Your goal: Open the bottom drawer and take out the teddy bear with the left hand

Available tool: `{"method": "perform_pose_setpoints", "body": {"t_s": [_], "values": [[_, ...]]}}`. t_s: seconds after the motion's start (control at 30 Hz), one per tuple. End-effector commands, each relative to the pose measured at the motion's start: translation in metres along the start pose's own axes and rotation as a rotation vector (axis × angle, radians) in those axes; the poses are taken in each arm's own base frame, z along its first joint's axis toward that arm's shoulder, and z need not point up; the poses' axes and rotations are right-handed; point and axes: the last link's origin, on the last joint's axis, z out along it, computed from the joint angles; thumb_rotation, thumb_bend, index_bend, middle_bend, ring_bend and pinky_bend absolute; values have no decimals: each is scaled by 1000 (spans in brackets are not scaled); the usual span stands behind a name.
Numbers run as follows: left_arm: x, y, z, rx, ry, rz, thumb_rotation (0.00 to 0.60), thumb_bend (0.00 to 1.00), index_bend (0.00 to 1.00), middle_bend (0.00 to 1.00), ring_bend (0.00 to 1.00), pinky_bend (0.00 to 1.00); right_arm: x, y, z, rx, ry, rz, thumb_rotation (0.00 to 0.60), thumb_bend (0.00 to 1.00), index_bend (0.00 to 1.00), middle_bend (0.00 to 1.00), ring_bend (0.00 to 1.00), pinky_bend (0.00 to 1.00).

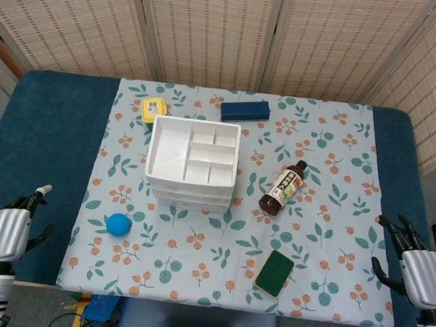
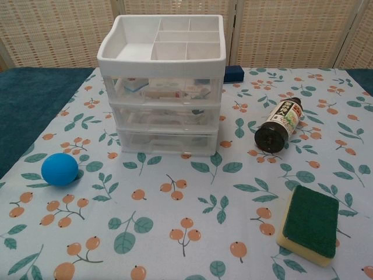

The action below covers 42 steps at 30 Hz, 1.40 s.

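Head view: both hands, left point(image 1: 6, 233) and right point(image 1: 422, 274), are being kept empty, fingers loosely spread, well apart from the closed drawers point(image 2: 166, 140).

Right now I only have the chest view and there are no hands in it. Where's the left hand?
Observer: The left hand is at the near left table edge, off the floral cloth, holding nothing.
Operator: Right one?
Observer: The right hand is at the near right edge, fingers apart, also empty.
Operator: Anything hidden behind the drawer unit?
Observer: A yellow container sits by the left rear corner of the drawer unit.
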Motion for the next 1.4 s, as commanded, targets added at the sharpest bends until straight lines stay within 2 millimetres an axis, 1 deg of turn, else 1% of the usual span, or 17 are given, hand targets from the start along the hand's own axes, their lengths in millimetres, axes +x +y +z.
{"method": "perform_pose_setpoints", "body": {"t_s": [0.03,0.27,0.47,0.53,0.6,0.63,0.73,0.8,0.87,0.97,1.07,1.2,1.33,1.4], "values": [[-1,1,1,-1,-4,2,600,268,187,387,363,529,0,0,0,-3,0,0,600,415,77,196,91,196],[0,-1,2,5,-3,-3,600,268,188,387,363,529,0,0,1,0,0,1,600,416,78,197,91,196],[3,1,0,-3,-7,-75,600,268,192,387,366,533,1,0,1,5,10,5,600,415,78,196,91,196],[7,3,0,-14,9,-102,600,268,202,387,376,580,2,0,1,8,15,3,600,416,78,196,91,196],[9,6,0,-36,14,-142,600,268,219,392,393,673,3,0,2,9,25,1,600,416,77,196,91,196],[11,8,0,-47,17,-164,600,268,225,399,404,697,3,0,3,11,28,0,600,415,78,196,91,196],[15,15,2,-86,23,-241,600,268,252,471,500,789,5,-1,4,17,35,-2,600,415,78,197,91,196],[16,23,3,-119,13,-313,600,268,272,544,594,877,6,-1,5,22,39,-5,600,416,77,197,91,196],[16,33,2,-158,-16,-388,600,268,289,608,668,945,6,-2,6,25,42,-6,600,416,77,197,91,196],[13,52,2,-227,-89,-514,600,268,318,702,760,997,8,-2,7,29,45,-6,600,415,78,197,91,196],[7,75,5,-307,-183,-605,600,268,335,800,838,1000,10,-2,7,29,50,-6,600,416,77,197,91,196],[-3,101,9,-378,-271,-690,600,268,328,879,914,1000,14,0,4,21,59,-12,600,415,77,197,91,196],[-15,127,12,-423,-368,-766,600,272,302,928,964,1000,15,0,1,15,63,-13,600,416,77,197,91,196],[-22,141,13,-431,-436,-817,600,295,283,947,987,1000,15,0,1,14,61,-12,600,416,77,197,91,196]]}}
